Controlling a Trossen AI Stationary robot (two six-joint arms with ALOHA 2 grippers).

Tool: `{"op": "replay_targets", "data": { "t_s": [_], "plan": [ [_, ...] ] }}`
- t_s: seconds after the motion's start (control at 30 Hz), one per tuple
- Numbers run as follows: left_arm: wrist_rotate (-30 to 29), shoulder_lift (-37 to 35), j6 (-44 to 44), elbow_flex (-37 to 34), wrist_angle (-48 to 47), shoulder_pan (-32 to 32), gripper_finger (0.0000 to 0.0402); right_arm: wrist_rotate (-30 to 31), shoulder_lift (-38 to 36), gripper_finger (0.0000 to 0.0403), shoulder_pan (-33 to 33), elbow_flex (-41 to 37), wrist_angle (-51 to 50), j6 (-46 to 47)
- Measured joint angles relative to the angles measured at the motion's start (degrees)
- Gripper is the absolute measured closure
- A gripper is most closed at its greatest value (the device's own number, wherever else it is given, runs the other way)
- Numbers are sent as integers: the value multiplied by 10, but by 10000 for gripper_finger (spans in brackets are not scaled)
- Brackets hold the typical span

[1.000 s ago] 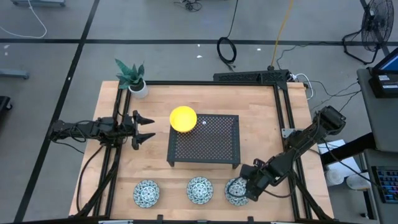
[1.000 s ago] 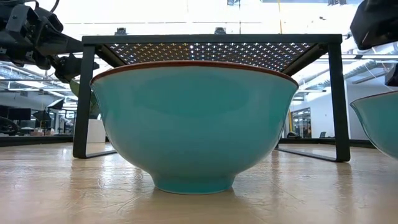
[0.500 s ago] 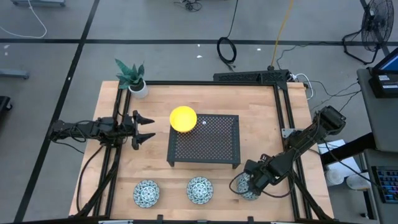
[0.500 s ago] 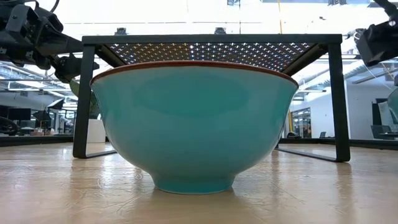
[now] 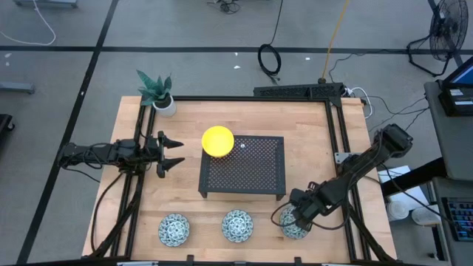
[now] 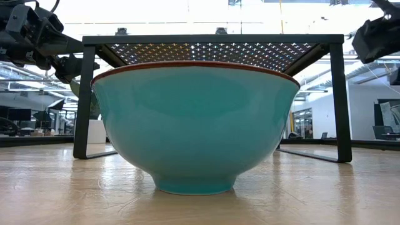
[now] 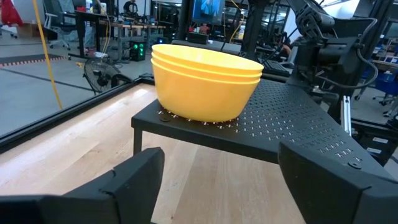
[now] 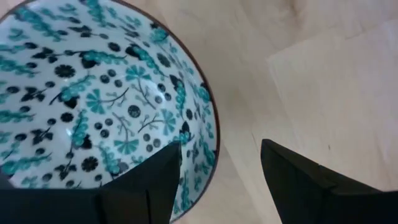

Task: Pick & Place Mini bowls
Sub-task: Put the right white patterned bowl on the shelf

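Stacked yellow mini bowls (image 5: 218, 140) (image 7: 205, 81) stand on the far left corner of a black perforated rack (image 5: 247, 170). Three patterned mini bowls sit along the near edge: left (image 5: 175, 229), middle (image 5: 237, 225) (image 6: 194, 125), which is teal outside, and right (image 5: 293, 224) (image 8: 93, 93). My right gripper (image 5: 297, 214) (image 8: 221, 162) is open and stands astride the right bowl's rim. My left gripper (image 5: 177, 151) (image 7: 221, 180) waits open, left of the rack, facing the yellow stack. My right gripper comes down at the right patterned bowl's rim (image 8: 211, 149), slanting from the table's right. One finger (image 8: 149, 186) is inside the bowl, close to its wall. The other (image 8: 305, 186) is outside, with bare table showing between it and the rim. Whether the inside finger touches, I cannot tell.
A white pot with a green plant (image 5: 157, 92) stands at the far left corner. The rack (image 6: 212, 40) spans the table's middle. Bare wood lies between the rack and the near row of bowls. Dark frame rails run along both table sides.
The right patterned bowl has moved toward the table's right edge together with my right gripper, and it has left the low view's right side. The other bowls and my left gripper have stayed put.
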Motion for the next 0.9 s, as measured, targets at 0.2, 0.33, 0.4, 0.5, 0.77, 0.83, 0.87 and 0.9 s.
{"op": "replay_targets", "data": {
  "t_s": [0.2,0.33,0.4,0.5,0.77,0.83,0.87,0.9],
  "plan": [
    [0,0,0,0,0,0,91,-1,-11,215,0,0,0,-4],
    [0,0,0,0,0,0,92,-2,-10,252,0,0,0,-5],
    [0,0,0,0,0,0,91,-2,-10,270,0,0,0,-3],
    [0,0,0,0,0,0,91,-2,-10,292,0,0,2,-2],
    [0,0,0,0,0,0,92,-2,-10,333,-5,0,2,-4],
    [0,0,0,0,0,0,91,-3,-10,341,-8,0,2,-12],
    [0,0,0,0,0,0,91,-3,-10,344,-9,0,2,-17],
    [0,0,0,0,0,0,92,-3,-10,347,-10,0,2,-20]
  ]
}}
